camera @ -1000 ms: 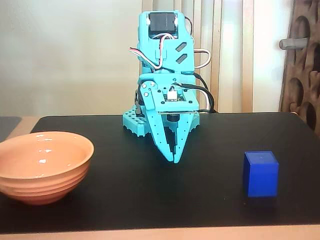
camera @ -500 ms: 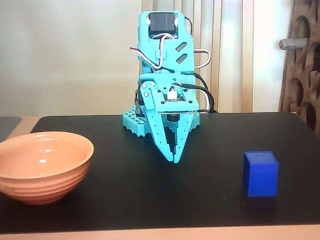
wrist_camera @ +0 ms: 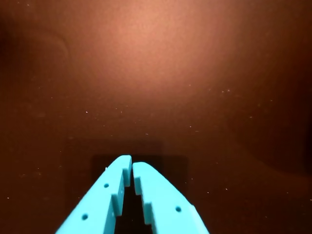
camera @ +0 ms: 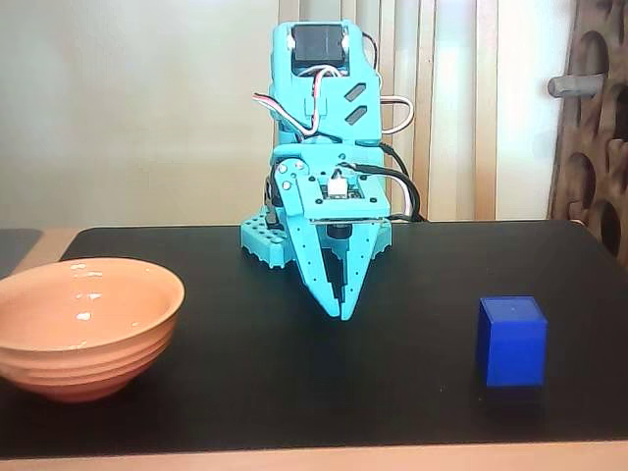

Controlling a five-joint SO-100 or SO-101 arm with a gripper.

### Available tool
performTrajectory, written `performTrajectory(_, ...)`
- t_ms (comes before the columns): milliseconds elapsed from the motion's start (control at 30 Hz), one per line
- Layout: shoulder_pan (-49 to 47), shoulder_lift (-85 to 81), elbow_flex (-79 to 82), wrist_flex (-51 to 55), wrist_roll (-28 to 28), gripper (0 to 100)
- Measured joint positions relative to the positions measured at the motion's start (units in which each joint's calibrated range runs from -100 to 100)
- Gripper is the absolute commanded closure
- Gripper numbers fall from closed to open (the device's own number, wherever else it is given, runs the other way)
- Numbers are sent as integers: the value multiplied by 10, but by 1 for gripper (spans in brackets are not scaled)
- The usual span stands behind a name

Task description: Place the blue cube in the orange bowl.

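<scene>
- Fingers (wrist_camera: pixel 146 195) pressed together at the tips, holding nothing; the gripper (camera: pixel 343 312) points down at the middle of the table (camera: pixel 294 392), tips close to the mat.
- Nearest the fixed camera, the blue cube (camera: pixel 511 340) sits upright on the right, well apart from the gripper. The orange bowl (camera: pixel 83 324) sits on the far left, apparently empty.
- The step in hand looks like the reach: my call is lift a touch, swing right, spread the fingers wider than the cube, then come down square over it.
- Open mat lies between gripper and cube, nothing in the way.
- Watch the front edge: the cube and bowl both sit close to it, so a nudge could push either off.
- Behind, the arm's base (camera: pixel 270 240) stands toward the table's far edge.
</scene>
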Motion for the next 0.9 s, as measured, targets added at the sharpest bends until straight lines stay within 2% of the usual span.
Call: performTrajectory(900,-1,7,-2,0,0,100)
